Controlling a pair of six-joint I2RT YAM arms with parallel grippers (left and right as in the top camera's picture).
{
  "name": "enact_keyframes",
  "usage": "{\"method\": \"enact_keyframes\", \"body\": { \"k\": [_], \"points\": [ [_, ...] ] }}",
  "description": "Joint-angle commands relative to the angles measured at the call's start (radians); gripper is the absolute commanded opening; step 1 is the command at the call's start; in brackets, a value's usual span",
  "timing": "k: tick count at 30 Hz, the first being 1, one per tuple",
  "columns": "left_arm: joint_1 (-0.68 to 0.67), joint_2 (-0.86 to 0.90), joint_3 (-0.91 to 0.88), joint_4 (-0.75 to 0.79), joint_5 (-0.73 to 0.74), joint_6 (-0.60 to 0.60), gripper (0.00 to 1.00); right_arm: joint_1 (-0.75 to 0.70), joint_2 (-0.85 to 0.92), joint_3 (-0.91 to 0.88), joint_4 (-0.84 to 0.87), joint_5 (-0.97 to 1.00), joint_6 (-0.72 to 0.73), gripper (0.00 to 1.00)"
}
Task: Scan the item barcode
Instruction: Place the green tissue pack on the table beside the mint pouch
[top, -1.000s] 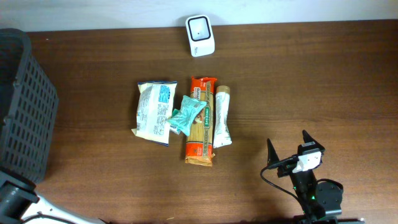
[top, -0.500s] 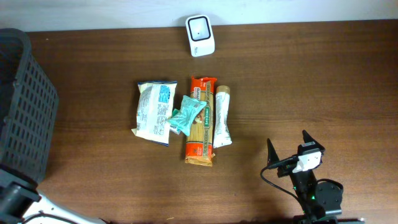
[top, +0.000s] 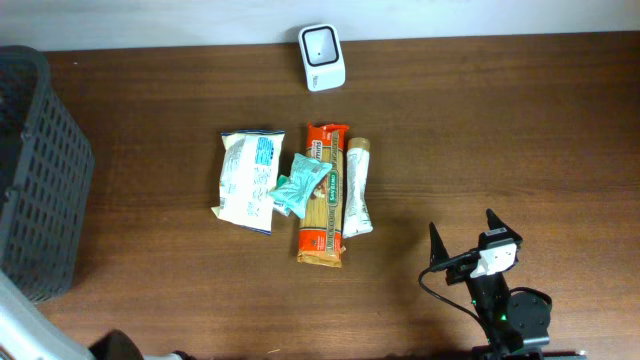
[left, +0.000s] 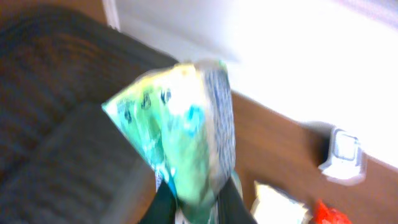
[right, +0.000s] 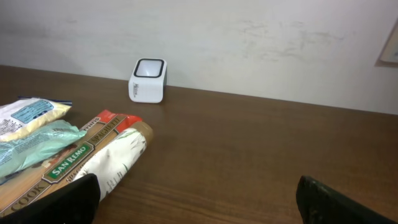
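Observation:
In the left wrist view my left gripper (left: 198, 208) is shut on a green and white packet (left: 180, 130). The packet stands up blurred in front of the camera, and no barcode can be made out on it. The white scanner (left: 344, 154) is far to its right by the wall; from above the scanner (top: 322, 44) sits at the table's back edge. In the overhead view the left gripper itself is out of frame. My right gripper (top: 465, 240) rests open at the front right, with nothing between its fingers (right: 68, 199).
A dark basket (top: 35, 170) stands at the left edge. A white and blue packet (top: 247, 180), a teal packet (top: 300, 185), an orange pasta packet (top: 324, 195) and a white tube-shaped packet (top: 358, 186) lie together mid-table.
The left arm at the lower left corner has shifted down and towards the frame's edge, uncovering the basket's lower end. The right arm and the table items have not moved.

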Motion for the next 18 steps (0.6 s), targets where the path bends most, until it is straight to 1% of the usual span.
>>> {"method": "enact_keyframes", "body": {
  "k": [1,3,6,8,11,13,14,18],
  "points": [
    [-0.166,0.006,-0.01,-0.123,0.009,0.066,0.0,-0.006,-0.006,-0.008,-0.001,0.006,0.01,0.99],
    [-0.281,0.019,-0.082,-0.153,-0.016,0.072,0.0,-0.005,-0.006,-0.008,-0.001,0.006,0.01,0.99],
    [-0.411,0.034,-0.25,-0.098,-0.044,0.071,0.0,-0.005,-0.006,-0.008,-0.001,0.006,0.01,0.99],
    [-0.486,0.039,-0.389,-0.022,-0.04,0.071,0.0,-0.006,-0.006,-0.008,-0.001,0.006,0.01,0.99],
    [-0.594,0.04,-0.585,0.12,-0.039,0.032,0.0,-0.005,-0.006,-0.008,-0.001,0.006,0.01,0.98],
    [-0.659,0.04,-0.682,0.211,-0.04,0.025,0.0,-0.006,-0.006,-0.008,-0.001,0.006,0.01,0.99],
    [-0.719,0.04,-0.76,0.298,-0.04,0.025,0.0,-0.005,-0.006,-0.008,-0.001,0.006,0.01,0.99],
    [-0.804,0.041,-0.862,0.438,-0.049,0.025,0.0,-0.005,-0.006,-0.008,-0.001,0.006,0.01,0.99]
  ]
}}
